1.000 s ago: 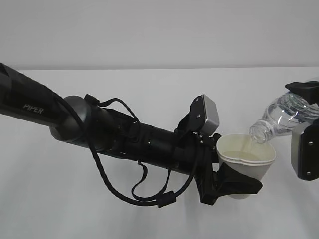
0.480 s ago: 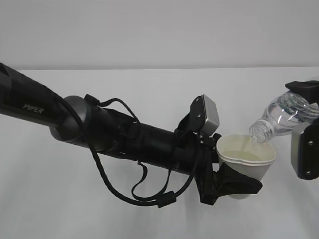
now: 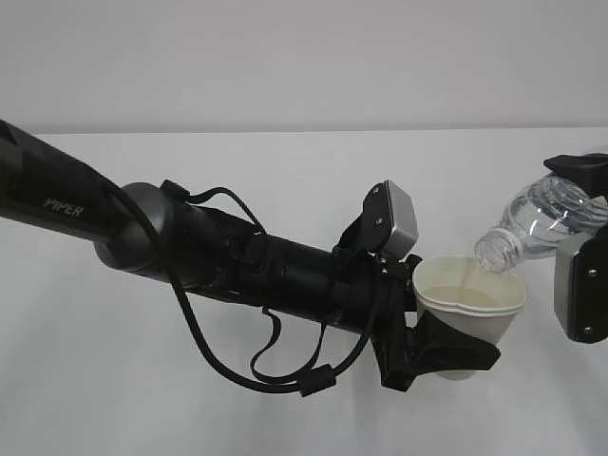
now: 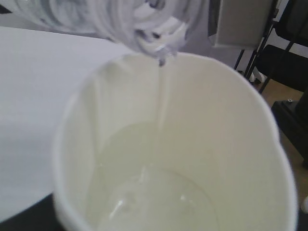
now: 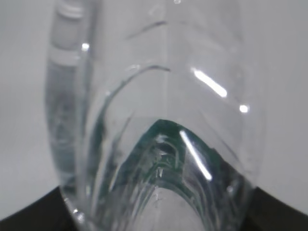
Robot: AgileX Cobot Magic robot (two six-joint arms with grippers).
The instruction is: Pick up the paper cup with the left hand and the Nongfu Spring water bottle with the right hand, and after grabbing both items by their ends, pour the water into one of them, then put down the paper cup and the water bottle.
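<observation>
Exterior: "PIPER" in white on left arm (image 3: 123,228). Left gripper (image 3: 446,353) clamped round base of paper cup (image 3: 467,302), cup upright, slightly tilted. Water bottle (image 3: 537,226) held by right gripper (image 3: 581,237) at its rear end, long axis slanting down-left, neck over cup rim.
Left wrist: thin stream into cup (image 4: 173,159), water pooled.
Right wrist: bottle (image 5: 159,120) fills view, greenish tint, no label.

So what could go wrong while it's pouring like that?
The bottle's mouth sits right at the paper cup's far rim, so a small shift could send the thin stream onto the table. The cup's rim already looks squeezed out of round in the left gripper; a tighter squeeze might spill it.
</observation>
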